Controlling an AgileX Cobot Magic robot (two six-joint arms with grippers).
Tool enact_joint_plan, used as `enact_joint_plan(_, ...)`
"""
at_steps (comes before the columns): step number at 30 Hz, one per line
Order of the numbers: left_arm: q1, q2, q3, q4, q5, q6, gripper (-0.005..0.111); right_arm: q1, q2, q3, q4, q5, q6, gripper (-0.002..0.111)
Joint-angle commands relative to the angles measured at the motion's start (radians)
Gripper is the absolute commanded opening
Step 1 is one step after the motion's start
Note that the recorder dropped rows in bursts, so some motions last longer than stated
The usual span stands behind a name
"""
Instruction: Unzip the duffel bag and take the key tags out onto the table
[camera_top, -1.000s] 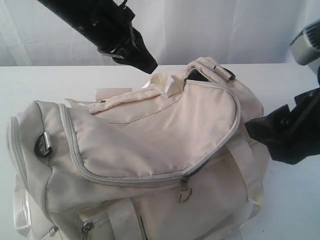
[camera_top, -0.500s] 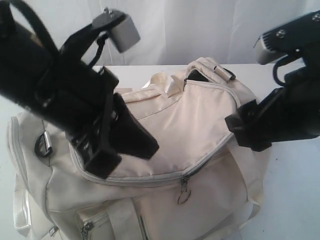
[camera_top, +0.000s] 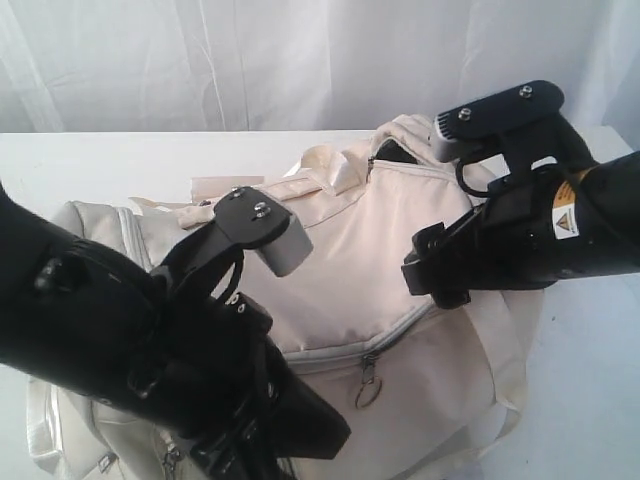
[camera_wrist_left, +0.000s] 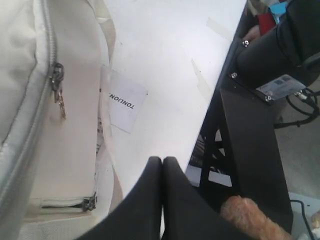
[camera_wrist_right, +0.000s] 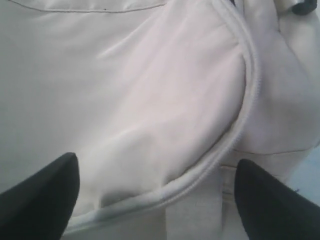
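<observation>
I see the cream, soft-fabric duffel bag (camera_top: 380, 250) slumped on the plain white counter (camera_top: 100, 165). Its rounded top flap is edged by a ribbed grey zipper (camera_wrist_right: 245, 115), and a thin metal ring pull (camera_top: 367, 392) hangs on the near side. My left gripper (camera_wrist_left: 162, 167) sits low beside the bag, tapered black jaws pressed together. My right gripper (camera_wrist_right: 155, 197) hovers over the wrinkled flap, jaws spread wide apart, holding nothing.

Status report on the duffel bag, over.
Left pincer shut, empty. Right pincer open over duffel bag. Zip looks closed; key tags unseen. Left arm crowds the pull.
</observation>
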Motion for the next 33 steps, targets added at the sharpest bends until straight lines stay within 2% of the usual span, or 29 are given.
enact_joint_plan(1, -0.008, -0.009, 0.028, -0.052, -0.06, -0.006, 0.003, -0.002, 0.03, -0.009, 0.0, -0.016, 0.122, 0.078)
enact_joint_plan(3, -0.008, -0.005, 0.034, -0.052, -0.078, -0.002, 0.011, -0.002, 0.039, -0.009, 0.015, -0.009, 0.16, 0.078)
enact_joint_plan(6, -0.008, 0.026, 0.041, -0.052, -0.097, 0.008, 0.029, -0.002, 0.045, -0.009, 0.044, -0.009, 0.172, 0.077)
enact_joint_plan(9, -0.008, 0.079, 0.041, -0.052, -0.105, 0.01, 0.045, -0.002, 0.045, -0.009, 0.076, -0.009, 0.177, 0.068)
enact_joint_plan(11, -0.008, 0.114, 0.041, -0.067, -0.13, 0.01, 0.05, -0.002, 0.045, -0.009, 0.08, -0.009, 0.195, 0.059)
enact_joint_plan(12, -0.008, 0.14, 0.041, -0.091, -0.167, 0.01, 0.051, -0.002, 0.045, -0.009, 0.08, -0.009, 0.197, 0.05)
enact_joint_plan(14, -0.008, 0.171, 0.037, -0.109, -0.2, 0.01, 0.051, -0.002, 0.045, -0.009, 0.09, -0.009, 0.197, 0.039)
enact_joint_plan(16, -0.008, 0.201, 0.02, -0.116, -0.201, 0.01, 0.051, -0.002, 0.045, -0.009, 0.104, -0.009, 0.197, 0.032)
enact_joint_plan(22, -0.008, 0.238, -0.002, -0.126, -0.263, 0.121, 0.051, -0.002, 0.045, -0.009, 0.103, -0.013, 0.197, 0.03)
enact_joint_plan(29, -0.008, 0.282, -0.002, -0.181, -0.26, 0.117, 0.051, -0.002, 0.045, -0.009, 0.103, -0.024, 0.194, 0.03)
enact_joint_plan(33, -0.008, 0.319, -0.002, -0.211, -0.303, 0.117, 0.051, -0.002, 0.045, -0.009, 0.103, -0.024, 0.194, 0.03)
